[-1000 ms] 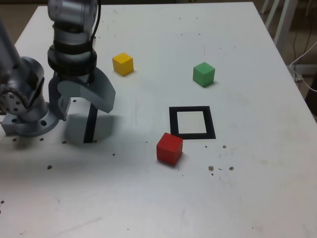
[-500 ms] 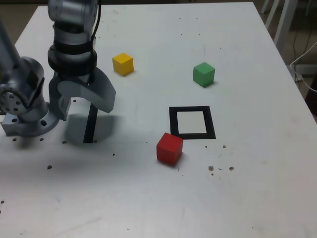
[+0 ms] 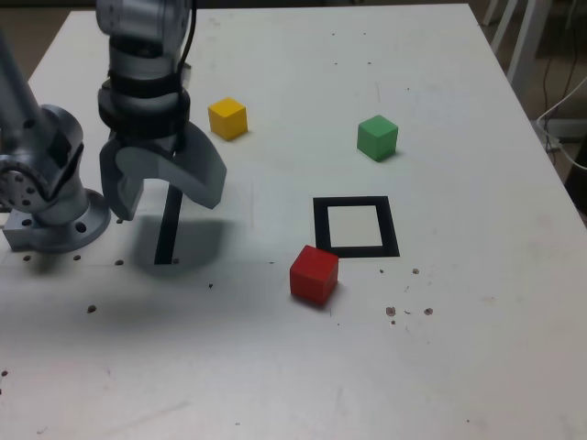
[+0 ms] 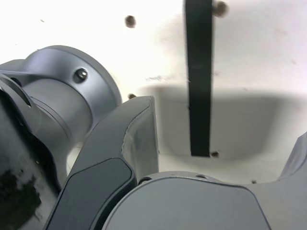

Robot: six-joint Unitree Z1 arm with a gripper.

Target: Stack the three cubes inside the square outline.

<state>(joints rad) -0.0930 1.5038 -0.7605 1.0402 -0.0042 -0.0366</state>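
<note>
In the exterior view, the gripper (image 3: 165, 183) hung with its fingers (image 3: 204, 174) spread wide and empty above the straight black strip (image 3: 166, 234) at that view's left. The square outline (image 3: 356, 226) lay well apart toward the right, unoccupied. The red cube (image 3: 314, 273) sat just outside its near-left corner, nearest the fingers along the surface (image 3: 275, 367). The yellow cube (image 3: 227, 118) and green cube (image 3: 377, 137) stood farther back.

In the wrist view, only the strip (image 4: 198, 76) showed between the parted fingers (image 4: 122, 153); no cube appeared.

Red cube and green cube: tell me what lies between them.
In the exterior view, the square outline lies between the red cube and green cube.
</note>
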